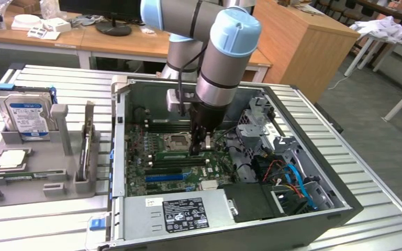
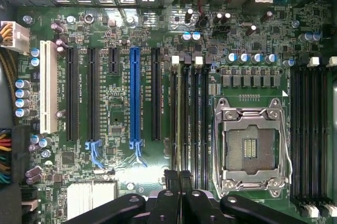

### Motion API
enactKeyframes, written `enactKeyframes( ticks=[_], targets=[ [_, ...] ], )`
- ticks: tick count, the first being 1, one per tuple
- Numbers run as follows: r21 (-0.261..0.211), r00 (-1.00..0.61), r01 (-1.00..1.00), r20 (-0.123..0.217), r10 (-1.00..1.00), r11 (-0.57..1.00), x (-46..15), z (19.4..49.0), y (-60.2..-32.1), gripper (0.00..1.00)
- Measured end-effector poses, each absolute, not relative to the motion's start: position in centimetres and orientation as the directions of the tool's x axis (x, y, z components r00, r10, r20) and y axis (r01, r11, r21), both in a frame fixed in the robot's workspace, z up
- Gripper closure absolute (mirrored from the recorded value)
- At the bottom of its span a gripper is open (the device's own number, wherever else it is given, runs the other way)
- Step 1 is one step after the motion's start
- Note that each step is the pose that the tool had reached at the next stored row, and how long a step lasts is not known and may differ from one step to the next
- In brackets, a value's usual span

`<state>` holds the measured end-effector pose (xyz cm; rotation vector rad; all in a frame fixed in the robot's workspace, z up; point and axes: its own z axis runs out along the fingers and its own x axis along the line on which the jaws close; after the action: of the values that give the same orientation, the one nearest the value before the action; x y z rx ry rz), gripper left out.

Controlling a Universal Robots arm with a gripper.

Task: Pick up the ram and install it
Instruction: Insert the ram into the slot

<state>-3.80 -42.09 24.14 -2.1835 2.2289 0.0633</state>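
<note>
Right now your gripper [image 1: 201,148] is down inside the open computer case [image 1: 119,157], over the motherboard [image 2: 116,92]. Its fingers are almost fully together. As far as the pictures show, they are pinched on the ram [image 2: 182,113], which the wrist view shows edge-on running out from between the fingertips.

The ram stands upright along one of the black memory slots, between the blue slot [image 2: 135,98] and the processor socket [image 2: 251,148]. In the exterior view it is the pale green strip [image 1: 176,155] running from the fingertips toward the exterior view's left, on the near side of the socket [image 1: 180,140]. You cannot tell from either view whether it is fully seated or only resting in the slot's mouth.

Treat the stick as light, stiff and thin, but brittle. It will likely tolerate a straight load along its top edge and resent any twist. The best hold is probably on the flat faces near the middle of the top edge, away from the contacts.
</note>
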Motion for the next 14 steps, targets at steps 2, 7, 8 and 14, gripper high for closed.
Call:
enactKeyframes(
  ticks=[2, 7, 8, 14],
  targets=[
    [0.015, -0.021, -1.0, -0.043, -0.999, 0.021, -3.81, 24.14, -42.09, 0.88],
    [0.014, -0.021, -1.0, -0.044, -0.999, 0.021, -3.82, 23.94, -42.09, 0.88],
    [0.014, -0.021, -1.0, -0.043, -0.999, 0.021, -3.83, 23.85, -42.09, 0.88],
    [0.014, -0.021, -1.0, -0.043, -0.999, 0.021, -3.84, 23.74, -42.09, 0.88]
  ],
)
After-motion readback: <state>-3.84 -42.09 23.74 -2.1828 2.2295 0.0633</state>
